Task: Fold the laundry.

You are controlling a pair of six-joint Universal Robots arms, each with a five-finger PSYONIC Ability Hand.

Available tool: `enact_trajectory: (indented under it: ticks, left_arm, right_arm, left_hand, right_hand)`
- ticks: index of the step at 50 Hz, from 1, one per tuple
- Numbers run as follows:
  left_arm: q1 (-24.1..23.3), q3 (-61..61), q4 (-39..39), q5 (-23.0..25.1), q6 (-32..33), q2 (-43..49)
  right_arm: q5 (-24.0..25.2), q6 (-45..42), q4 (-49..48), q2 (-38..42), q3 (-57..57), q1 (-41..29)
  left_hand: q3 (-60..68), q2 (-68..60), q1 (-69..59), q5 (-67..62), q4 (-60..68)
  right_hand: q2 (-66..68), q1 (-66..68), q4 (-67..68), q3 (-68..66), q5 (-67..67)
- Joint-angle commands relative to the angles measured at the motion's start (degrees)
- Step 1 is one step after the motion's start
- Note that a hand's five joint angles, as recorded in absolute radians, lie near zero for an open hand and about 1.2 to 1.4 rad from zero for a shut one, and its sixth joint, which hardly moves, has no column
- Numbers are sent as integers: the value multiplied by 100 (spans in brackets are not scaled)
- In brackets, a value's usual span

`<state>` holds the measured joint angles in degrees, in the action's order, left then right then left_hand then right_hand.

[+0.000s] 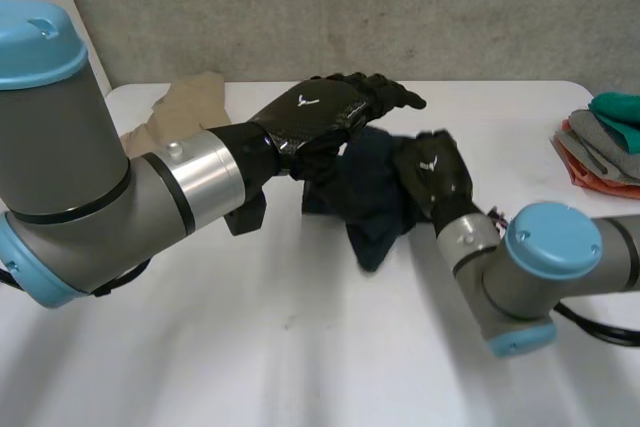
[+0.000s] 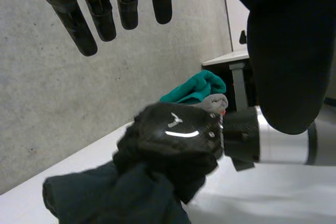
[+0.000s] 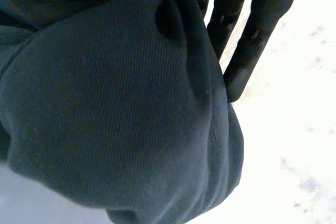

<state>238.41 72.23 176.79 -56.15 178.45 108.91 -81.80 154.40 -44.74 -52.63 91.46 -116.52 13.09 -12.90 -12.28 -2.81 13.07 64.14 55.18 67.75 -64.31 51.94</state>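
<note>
Gripping a dark navy cloth (image 1: 370, 202) near the middle of the white bench (image 1: 250, 347), the right hand (image 1: 435, 172) sits on the cloth's right side with its back turned up. In the left wrist view its fingers curl down into the bunched fabric, so it is closed on the cloth. In the right wrist view the cloth lies crumpled under the palm, and two of this hand's fingers (image 3: 244, 51) reach out straight along the edge of the bundle, above the bare bench top. The cloth is an unfolded heap, with a tail of it hanging toward the near edge of the bench.

The left hand (image 1: 320, 112) reaches in from the left, above the far left part of the cloth. Its fingers (image 2: 79, 24) are straight and spread, and its thumb (image 2: 283, 51) stands apart from them, so the hand is open. Whether its palm touches the cloth cannot be told.

A beige cloth (image 1: 190, 107) lies crumpled at the far left of the bench, behind the left arm and well apart from the dark one. A pile of clothes (image 1: 600, 142) sits at the far right edge, teal on top, grey below it and orange at the bottom. A grey concrete wall (image 1: 350, 7) stands behind the bench.
</note>
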Motion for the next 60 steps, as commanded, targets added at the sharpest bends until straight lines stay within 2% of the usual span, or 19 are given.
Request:
enact_trajectory:
  ticks: [1, 9, 14, 15, 20, 23, 27, 39, 44, 49, 51, 54, 60]
  left_arm:
    - [13, 19, 171, -142, -73, -291]
    - [13, 115, 233, -125, -355, -458]
    - [4, 151, 330, -133, -364, -511]
    - [4, 151, 330, -133, -364, -511]
    - [-40, 194, 339, -124, -364, -537]
    - [-66, 265, 426, -116, -364, -546]
    - [-110, 335, 637, -124, -373, -581]
    - [-128, 537, 743, -133, -364, -529]
    - [-128, 599, 743, -133, -364, -502]
    - [-128, 678, 743, -133, -355, -485]
    - [-128, 687, 743, -133, -355, -485]
    - [-128, 696, 743, -133, -355, -511]
    - [-128, 704, 743, -133, -364, -555]
  right_arm:
    - [260, 353, 62, -388, -1005, 584]
    - [1359, 1021, 54, -635, -2061, 1894]
    - [2159, 2065, -8, -477, -2738, 2940]
    - [2421, 2538, -34, -337, -2930, 3316]
    - [3178, 3876, -368, 217, -3546, 4268]
    - [3590, 4238, -622, 777, -3906, 4619]
    - [3960, 4256, -702, 1385, -4197, 5032]
    - [4242, 4256, -755, 2432, -4418, 5385]
    - [4304, 4169, -755, 2617, -4365, 5394]
    - [4120, 4001, -685, 2556, -4277, 5508]
    - [3918, 3993, -580, 2433, -4084, 5535]
    - [3611, 3923, -326, 1996, -3690, 5535]
    - [3531, 3510, 53, 1089, -2977, 5613]
  left_hand:
    - [83, -101, -164, -111, 84]
    - [66, -85, -147, -94, 67]
    - [66, -85, -147, -94, 67]
    - [66, -85, -147, -94, 67]
    - [32, -51, -113, -61, 34]
    - [49, -68, -130, -77, 50]
    - [49, -68, -130, -77, 50]
    - [83, -102, -164, -111, 84]
    - [83, -102, -164, -111, 84]
    - [83, -102, -164, -111, 84]
    - [83, -102, -164, -111, 84]
    - [83, -102, -164, -111, 84]
    - [83, -102, -164, -111, 84]
  right_hand:
    - [1586, 2482, 1225, -1569, 1806]
    - [1586, 2482, 1225, -1569, 1806]
    - [1586, 2482, 1225, -1569, 1806]
    - [1586, 2482, 1225, -1569, 1806]
    - [1586, 2482, 1225, -1569, 1806]
    - [1586, 2482, 1225, -1569, 1806]
    - [1586, 2482, 1225, -1569, 1806]
    - [1586, 2482, 1225, -1569, 1806]
    - [1586, 2482, 1225, -1569, 1806]
    - [1586, 2482, 1225, -1569, 1806]
    - [-904, -8, -1265, 920, -684]
    - [-5414, -4518, -5775, 5431, -5194]
    - [-5414, -4518, -5775, 5431, -5194]
